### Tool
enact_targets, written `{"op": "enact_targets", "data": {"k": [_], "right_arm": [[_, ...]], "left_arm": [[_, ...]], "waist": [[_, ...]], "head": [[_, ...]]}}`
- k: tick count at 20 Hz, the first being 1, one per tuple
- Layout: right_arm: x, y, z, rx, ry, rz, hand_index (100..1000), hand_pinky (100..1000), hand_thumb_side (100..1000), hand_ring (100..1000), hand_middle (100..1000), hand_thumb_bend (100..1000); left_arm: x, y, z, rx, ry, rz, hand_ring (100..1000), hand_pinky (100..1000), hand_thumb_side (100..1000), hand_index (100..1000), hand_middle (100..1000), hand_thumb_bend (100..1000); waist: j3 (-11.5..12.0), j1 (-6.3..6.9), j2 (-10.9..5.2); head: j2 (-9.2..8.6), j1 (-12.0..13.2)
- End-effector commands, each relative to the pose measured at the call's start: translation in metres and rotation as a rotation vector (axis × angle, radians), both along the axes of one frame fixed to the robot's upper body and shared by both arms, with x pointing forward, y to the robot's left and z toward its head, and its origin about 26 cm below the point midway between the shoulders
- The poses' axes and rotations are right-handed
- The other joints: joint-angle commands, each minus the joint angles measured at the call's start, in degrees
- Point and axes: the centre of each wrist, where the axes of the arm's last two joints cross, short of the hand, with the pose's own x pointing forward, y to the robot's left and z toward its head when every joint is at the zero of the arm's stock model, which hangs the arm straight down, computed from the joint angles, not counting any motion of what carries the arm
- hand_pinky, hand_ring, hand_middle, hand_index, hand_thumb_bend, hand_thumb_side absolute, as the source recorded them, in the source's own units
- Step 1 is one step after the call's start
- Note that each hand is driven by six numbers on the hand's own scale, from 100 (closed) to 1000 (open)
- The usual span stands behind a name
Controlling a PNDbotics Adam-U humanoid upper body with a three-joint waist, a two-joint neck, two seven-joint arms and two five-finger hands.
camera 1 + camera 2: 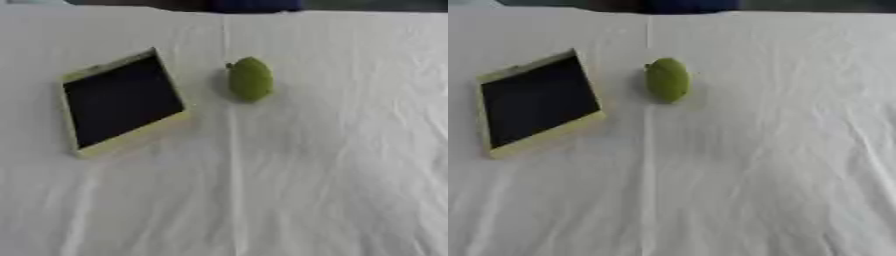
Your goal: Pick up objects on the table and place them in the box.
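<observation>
Where the left eye view looks down, a tabletop [332,175] covered in a creased white cloth fills nearly the whole picture. On its left part stands the box [122,102], a shallow square tray with pale yellow walls and a dark inside, turned askew so that one corner points toward the far edge. Its opening faces up and nothing shows within it. To the right of the box, apart from it and with bare cloth between, lies a green fruit [250,79], oval, with a small dark stem at its upper left end; it lies crosswise, its stem end pointing left. A straight fold in the cloth runs from the far edge down past the left side of the fruit toward the near edge. Nothing else lies between the fruit and the box, and no other thing lies on the near part of the cloth. Along the far edge there is a dark strip with a blue patch [254,5], too blurred to make out.

From the right eye view the same layout sits a little further left: the box near the left border, the green fruit just left of centre, the wrinkled cloth wide on the right. Neither of the robot's hands shows in either view, so the state of their fingers cannot be told.
</observation>
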Motion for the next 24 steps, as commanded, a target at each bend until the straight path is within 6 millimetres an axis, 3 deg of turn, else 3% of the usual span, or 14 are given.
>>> {"op": "enact_targets", "data": {"k": [1,6,16,24], "right_arm": [[-0.004,0.000,0.015,-0.067,-0.032,0.000,893,806,467,766,803,100],[-0.004,0.003,0.033,-0.223,-0.039,-0.012,894,803,449,775,805,100],[-0.005,0.020,0.075,-0.741,0.025,-0.099,890,798,494,798,821,108],[-0.005,0.034,0.087,-1.125,0.095,-0.169,892,802,620,818,828,191]], "left_arm": [[-0.004,0.002,0.007,0.014,-0.025,0.003,733,759,539,719,605,185],[-0.004,0.002,0.007,0.017,-0.021,0.004,733,758,541,719,605,182],[-0.004,0.003,0.006,0.029,-0.010,0.007,733,758,545,719,604,177],[-0.004,0.001,0.006,0.038,-0.004,-0.005,734,758,549,718,605,171]], "waist": [[-0.1,0.05,-1.37],[-0.2,0.03,-1.42],[-0.2,-0.45,-1.56],[0.2,-0.78,-1.56]], "head": [[0.12,-0.2],[0.23,-0.2],[0.81,0.0],[0.94,-0.5]]}}
